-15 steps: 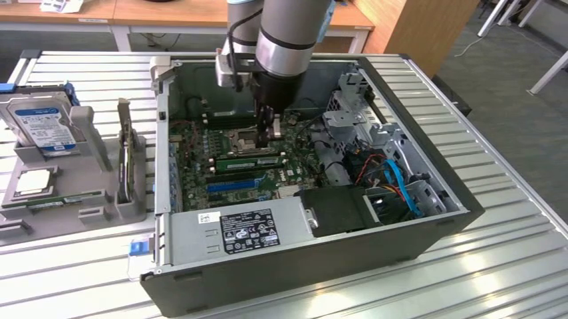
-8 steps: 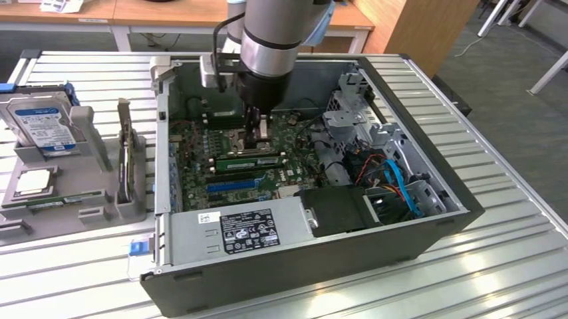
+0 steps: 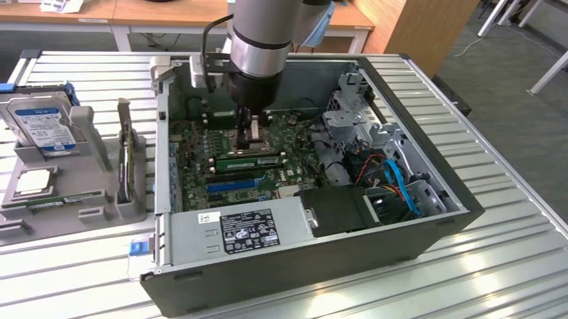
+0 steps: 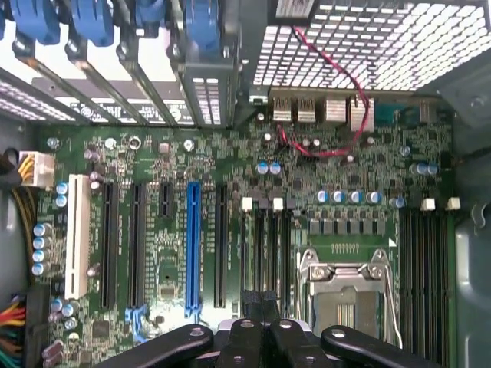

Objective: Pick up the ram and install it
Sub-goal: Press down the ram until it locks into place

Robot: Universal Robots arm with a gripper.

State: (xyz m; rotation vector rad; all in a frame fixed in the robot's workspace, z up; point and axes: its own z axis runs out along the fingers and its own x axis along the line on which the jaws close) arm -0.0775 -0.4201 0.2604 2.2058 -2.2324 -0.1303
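Note:
A ram stick (image 3: 251, 161), thin and green with dark chips, stands on edge in a memory slot of the motherboard (image 3: 199, 169), just in front of the CPU socket (image 3: 255, 141). A second thin green ram stick (image 3: 60, 199) lies in the grey holder (image 3: 98, 212) at the exterior view's left. My gripper (image 3: 249, 131) hangs inside the open case over the socket and slot area, shut, with nothing seen between its fingers. In the wrist view the gripper (image 4: 258, 300) points down at the memory slots (image 4: 265, 245) beside the CPU socket (image 4: 345, 295).
The open computer case (image 3: 426, 166) holds a power supply (image 3: 239, 229) in front and a drive cage with blue cables (image 3: 404, 189) at the exterior view's right. Outside it on the left are a hard drive (image 3: 40, 123), an upright expansion card (image 3: 124, 159) and a CPU chip (image 3: 36, 181).

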